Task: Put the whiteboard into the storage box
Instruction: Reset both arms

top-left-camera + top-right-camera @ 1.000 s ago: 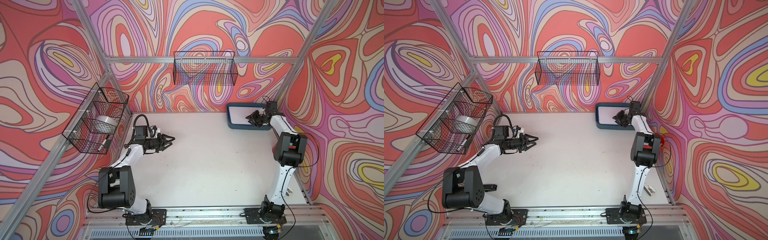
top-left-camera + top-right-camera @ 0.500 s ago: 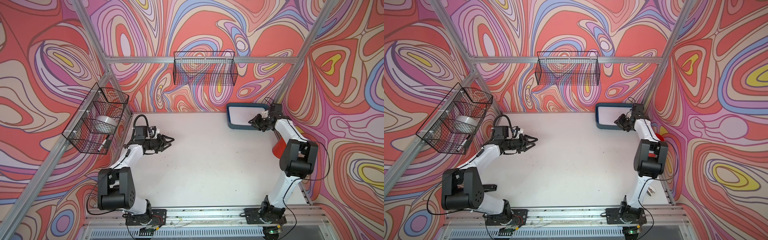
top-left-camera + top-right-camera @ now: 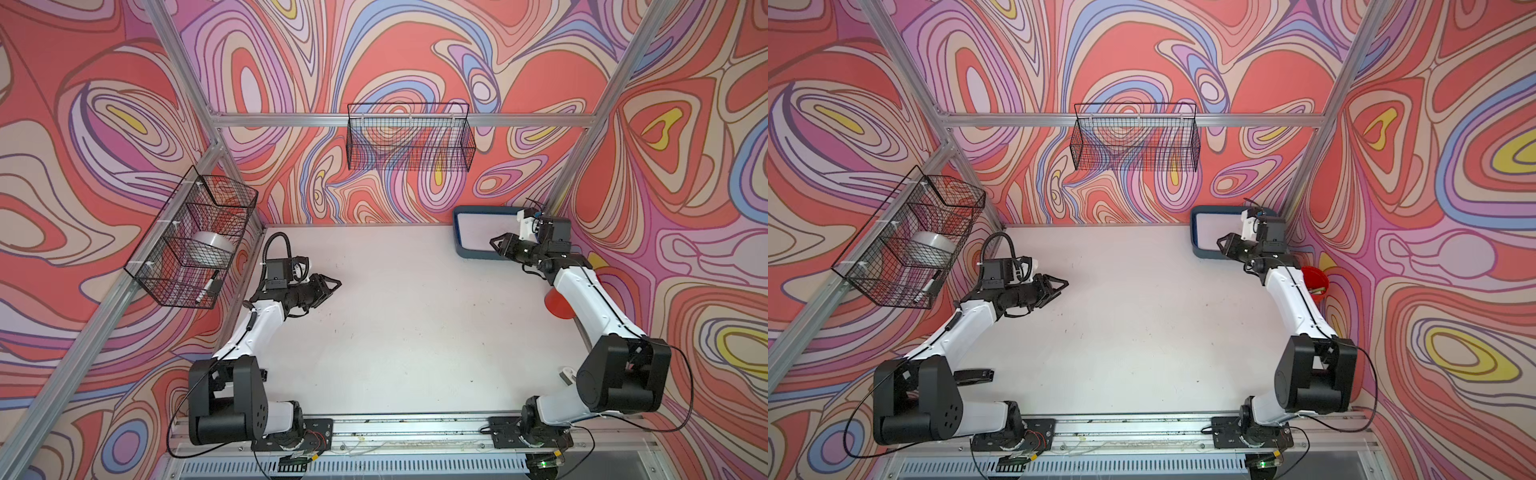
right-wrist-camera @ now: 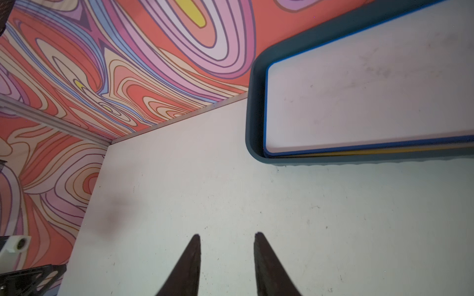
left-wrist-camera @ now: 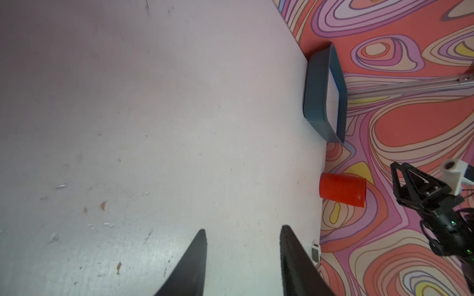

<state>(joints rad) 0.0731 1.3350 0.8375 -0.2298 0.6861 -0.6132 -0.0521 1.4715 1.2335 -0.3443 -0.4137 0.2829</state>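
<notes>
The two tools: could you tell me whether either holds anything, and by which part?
Nothing is held: the left tool and right tool are open and empty; the whiteboard lies in the storage box.

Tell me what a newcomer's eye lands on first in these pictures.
The loud swirling red, pink and purple walls surround the white table on three sides. In the far right corner sits the teal storage box with a blue-framed whiteboard lying inside. A red bucket stands by the right wall, partly behind the right arm.

No readable text, label, brand or number anywhere.
</notes>
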